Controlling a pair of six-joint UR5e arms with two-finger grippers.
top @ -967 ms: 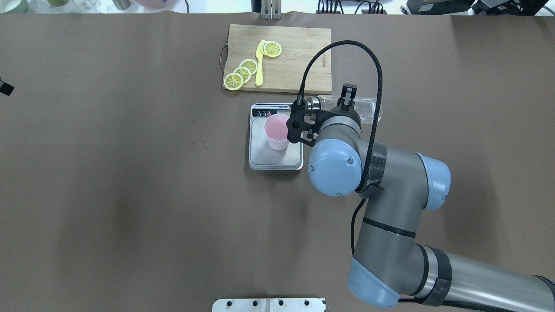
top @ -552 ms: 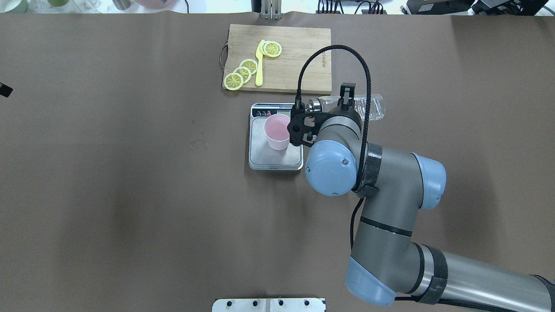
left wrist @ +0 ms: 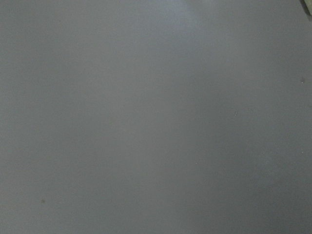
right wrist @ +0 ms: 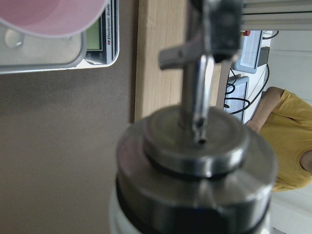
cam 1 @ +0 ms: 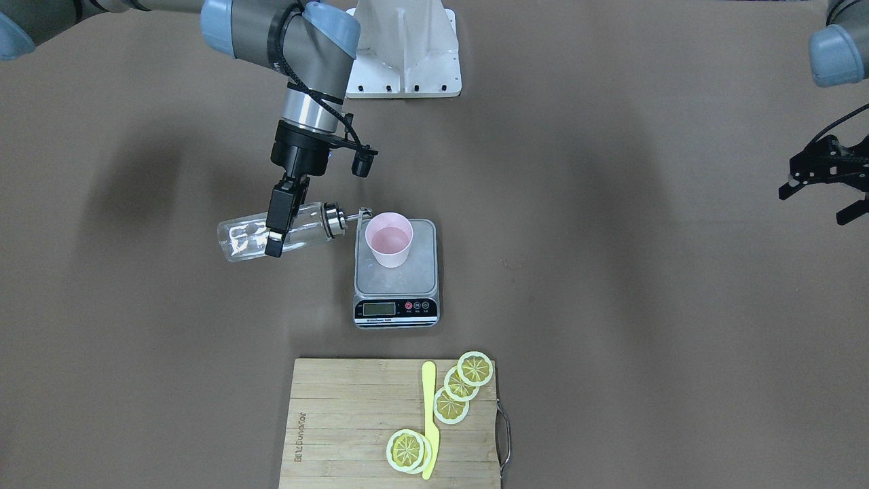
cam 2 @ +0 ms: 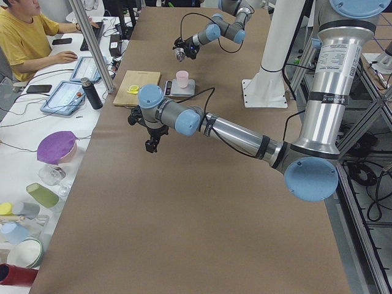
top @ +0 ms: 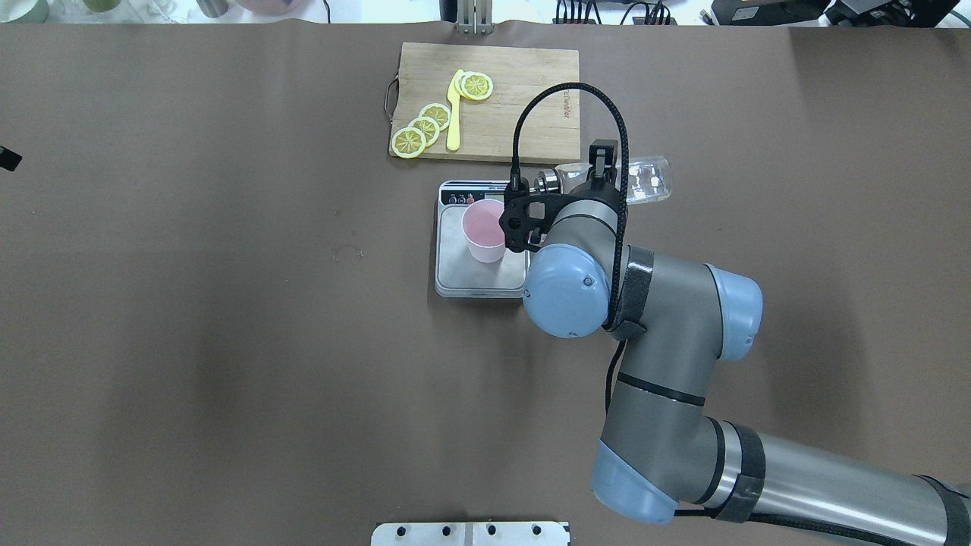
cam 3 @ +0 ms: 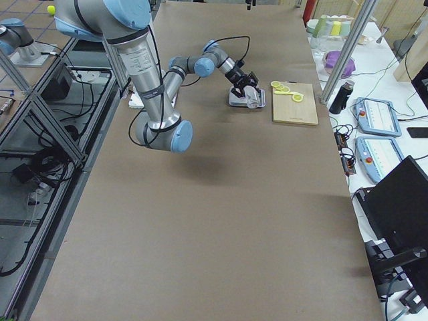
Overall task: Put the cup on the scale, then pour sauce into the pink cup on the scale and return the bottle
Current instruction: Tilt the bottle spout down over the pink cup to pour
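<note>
The pale pink cup (cam 1: 388, 248) stands upright on the steel platform of the scale (cam 1: 396, 309), also seen from overhead as the cup (top: 483, 230) on the scale (top: 455, 280). My right gripper (cam 1: 273, 234) is shut on the clear glass bottle (cam 1: 244, 239), which lies about level above the table. Its metal spout (cam 1: 360, 216) ends just beside the cup's rim. The right wrist view shows the collar and spout (right wrist: 195, 141) close up, with the cup (right wrist: 53, 17) at top left. I cannot see any liquid flowing. My left gripper (cam 1: 821, 193) is open and empty, far off to the side.
A wooden cutting board (cam 1: 339, 421) with lemon slices (cam 1: 451, 401) and a yellow knife (cam 1: 429, 414) lies beyond the scale. The arm's base mount (cam 1: 404, 61) is at the robot side. A person sits at a desk (cam 2: 24, 43) past the table edge.
My right wrist has shifted a little toward the scale. The bottle's base end has swung away from the robot, toward the cutting board. The cup and scale have not moved.
</note>
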